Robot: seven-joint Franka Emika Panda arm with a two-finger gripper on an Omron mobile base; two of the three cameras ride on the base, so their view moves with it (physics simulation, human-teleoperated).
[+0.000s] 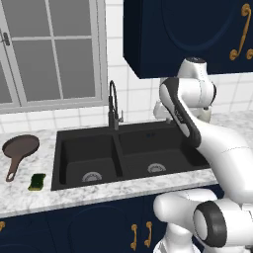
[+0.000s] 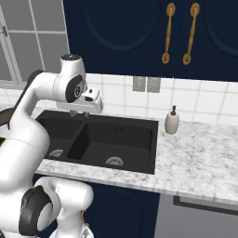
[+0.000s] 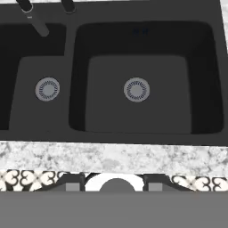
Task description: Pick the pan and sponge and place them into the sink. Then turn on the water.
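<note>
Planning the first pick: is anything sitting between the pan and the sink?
Nothing visible. The small round dark brown frying pan lies on bare marble counter left of the large black double-basin sink; the yellow-green sponge sits nearer the front edge, off that path.

one pan, one sponge, two basins

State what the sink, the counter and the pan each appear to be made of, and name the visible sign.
Sink: matte black, likely composite or coated metal, with no glare on its walls; its drains look like shiny metal.
Counter: polished stone, probably marble or granite, judging by the grey veining on white.
Pan: dark brown with a dull finish, perhaps cast iron or coated metal; the render leaves it open.
</note>
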